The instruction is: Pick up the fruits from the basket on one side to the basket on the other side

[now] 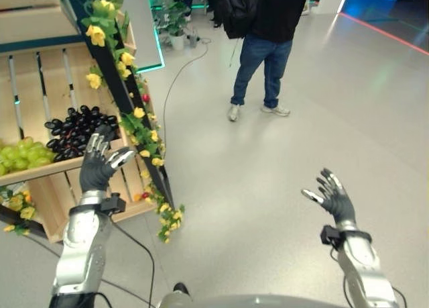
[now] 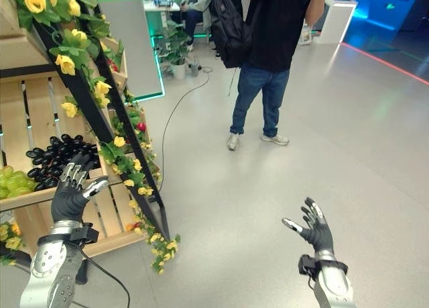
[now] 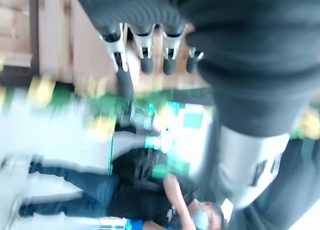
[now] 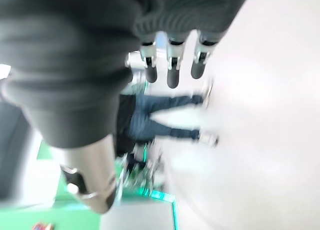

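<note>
Grapes lie on the wooden stand (image 1: 40,73): dark grapes (image 1: 75,128) beside green grapes (image 1: 23,154), the green bunch cut off at the edge. Left hand (image 1: 98,162) is raised before the dark bunch, fingers spread, holding nothing. Right hand (image 1: 332,194) hangs spread over grey floor (image 1: 281,180). A person (image 2: 268,60) stands beyond, head cut off.

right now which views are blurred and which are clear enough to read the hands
Left eye and right eye views are clear: left hand open before the dark grapes, right hand open over bare floor. Both wrist views are smeared, so the person shows there as streaks.
</note>
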Motion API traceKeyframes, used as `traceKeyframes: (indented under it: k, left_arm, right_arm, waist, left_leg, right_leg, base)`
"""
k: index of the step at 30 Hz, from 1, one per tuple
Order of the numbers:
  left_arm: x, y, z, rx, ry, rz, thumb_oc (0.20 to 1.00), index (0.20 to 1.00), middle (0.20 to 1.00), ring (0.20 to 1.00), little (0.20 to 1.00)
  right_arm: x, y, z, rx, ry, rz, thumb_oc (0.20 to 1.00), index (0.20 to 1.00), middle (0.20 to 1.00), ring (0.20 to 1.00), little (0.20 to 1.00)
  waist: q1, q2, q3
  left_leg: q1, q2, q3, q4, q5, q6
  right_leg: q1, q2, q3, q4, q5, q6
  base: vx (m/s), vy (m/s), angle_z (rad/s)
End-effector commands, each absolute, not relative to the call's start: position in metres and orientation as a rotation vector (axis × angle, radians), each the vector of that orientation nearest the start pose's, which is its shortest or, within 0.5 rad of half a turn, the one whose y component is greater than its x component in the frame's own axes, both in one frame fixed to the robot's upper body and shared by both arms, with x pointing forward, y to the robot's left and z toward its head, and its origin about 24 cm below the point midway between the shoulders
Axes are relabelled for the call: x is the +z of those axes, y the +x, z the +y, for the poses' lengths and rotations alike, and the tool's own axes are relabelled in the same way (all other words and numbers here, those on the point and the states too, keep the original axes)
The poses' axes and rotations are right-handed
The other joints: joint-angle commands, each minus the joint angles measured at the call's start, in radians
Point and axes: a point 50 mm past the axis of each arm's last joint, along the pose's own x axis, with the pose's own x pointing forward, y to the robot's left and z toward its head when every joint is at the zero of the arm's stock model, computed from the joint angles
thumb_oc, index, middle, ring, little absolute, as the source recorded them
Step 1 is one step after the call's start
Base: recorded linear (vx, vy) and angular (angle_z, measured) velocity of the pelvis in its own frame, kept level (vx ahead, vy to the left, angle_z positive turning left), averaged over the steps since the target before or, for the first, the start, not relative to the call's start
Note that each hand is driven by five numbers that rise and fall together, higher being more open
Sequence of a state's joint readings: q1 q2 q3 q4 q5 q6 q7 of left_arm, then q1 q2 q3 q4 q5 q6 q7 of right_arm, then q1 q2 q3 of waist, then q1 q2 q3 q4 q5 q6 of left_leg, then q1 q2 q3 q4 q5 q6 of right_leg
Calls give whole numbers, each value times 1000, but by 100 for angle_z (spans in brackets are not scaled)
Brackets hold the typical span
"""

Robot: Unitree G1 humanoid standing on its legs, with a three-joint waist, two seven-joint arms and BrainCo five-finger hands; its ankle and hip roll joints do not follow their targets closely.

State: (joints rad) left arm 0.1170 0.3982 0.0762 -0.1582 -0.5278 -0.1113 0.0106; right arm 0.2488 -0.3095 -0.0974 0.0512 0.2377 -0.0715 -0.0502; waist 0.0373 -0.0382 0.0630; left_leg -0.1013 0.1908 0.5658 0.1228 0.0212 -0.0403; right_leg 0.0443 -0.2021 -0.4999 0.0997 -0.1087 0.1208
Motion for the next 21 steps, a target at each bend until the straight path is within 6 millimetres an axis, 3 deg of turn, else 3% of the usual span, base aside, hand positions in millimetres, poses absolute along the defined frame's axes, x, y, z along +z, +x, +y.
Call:
traceKeyframes:
  k: [1, 2, 6, 10, 11, 13, 14, 15, 16, 19, 21]
  left_arm:
    - [94, 228, 191, -189, -179, -210, 1000, 1000, 1000, 1000, 1000]
    - [93, 226, 190, -191, -191, -206, 1000, 1000, 1000, 1000, 1000]
    - [94, 223, 192, -184, -205, -213, 1000, 1000, 1000, 1000, 1000]
    - [93, 220, 192, -181, -225, -211, 1000, 1000, 1000, 1000, 1000]
    - [91, 221, 191, -178, -228, -206, 1000, 1000, 1000, 1000, 1000]
    - [91, 223, 192, -160, -232, -211, 1000, 1000, 1000, 1000, 1000]
    - [91, 223, 191, -161, -232, -211, 1000, 1000, 1000, 1000, 1000]
    - [87, 222, 194, -133, -241, -205, 1000, 1000, 1000, 1000, 1000]
    - [85, 221, 194, -120, -241, -201, 1000, 1000, 1000, 1000, 1000]
    - [78, 219, 196, -89, -249, -183, 1000, 1000, 1000, 1000, 1000]
    - [72, 219, 197, -69, -252, -160, 1000, 1000, 1000, 1000, 1000]
  right_arm:
    - [49, 217, -249, -203, -102, -44, 1000, 1000, 1000, 1000, 1000]
    - [50, 215, -250, -203, -112, -45, 1000, 1000, 1000, 1000, 1000]
    - [52, 215, -254, -213, -109, -53, 1000, 1000, 1000, 1000, 1000]
    - [50, 211, -257, -215, -113, -45, 1000, 1000, 1000, 1000, 1000]
    - [52, 213, -257, -207, -136, -47, 1000, 1000, 1000, 1000, 1000]
    - [52, 215, -256, -195, -139, -48, 1000, 1000, 1000, 1000, 1000]
    - [52, 215, -256, -195, -139, -49, 1000, 1000, 1000, 1000, 1000]
    - [50, 216, -253, -171, -131, -41, 1000, 1000, 1000, 1000, 1000]
    - [46, 216, -251, -157, -134, -27, 1000, 1000, 1000, 1000, 1000]
    - [41, 216, -248, -128, -137, -3, 1000, 1000, 1000, 1000, 1000]
    - [39, 212, -252, -132, -139, 15, 1000, 1000, 1000, 1000, 1000]
  waist:
    - [-46, -8, 25]
    - [-53, 2, 33]
    - [-67, 19, 60]
    - [-80, 26, 81]
    - [-69, 22, 105]
    - [-47, 15, 127]
    - [-49, 16, 127]
    - [-32, 7, 125]
    - [-15, 5, 125]
    - [1, 6, 111]
    - [-14, 19, 98]
  left_leg:
    - [-31, 8, 16, 21, -7, 0]
    - [-31, 34, 21, 16, 29, -28]
    - [-17, 68, 21, -13, 92, -63]
    - [-17, 92, 7, 14, 99, -79]
    - [-32, 79, -98, 57, 81, -94]
    - [-50, 22, -281, 85, 55, -83]
    - [-53, 22, -284, 87, 54, -82]
    - [-38, -81, -488, 76, -18, -55]
    - [-28, -165, -601, 95, -67, -45]
    - [-8, -300, -811, 152, -149, 0]
    - [-3, -312, -852, 169, -160, 7]
  right_leg:
    - [150, -3, 17, -105, 6, 16]
    - [163, 28, 37, -159, 0, 5]
    - [176, 82, 65, -179, -21, -22]
    - [176, 112, 82, -181, -30, -40]
    - [172, 119, 109, -182, -35, -50]
    - [147, 115, 136, -174, -15, -56]
    - [147, 116, 133, -173, -15, -56]
    - [114, 117, 195, -160, -2, -54]
    - [103, 123, 244, -155, 3, -57]
    - [69, 141, 373, -141, 16, -58]
    - [55, 145, 431, -124, 18, -55]
  base:
    - [-117, -208, -23]
    - [-72, -143, -30]
    - [-118, -162, -45]
    - [-100, -136, -23]
    - [-153, -40, -23]
    - [-148, -20, -67]
    - [-47, -39, -93]
    - [-10, -60, -64]
    - [-8, -69, -96]
    - [21, 17, -132]
    - [17, 176, -159]
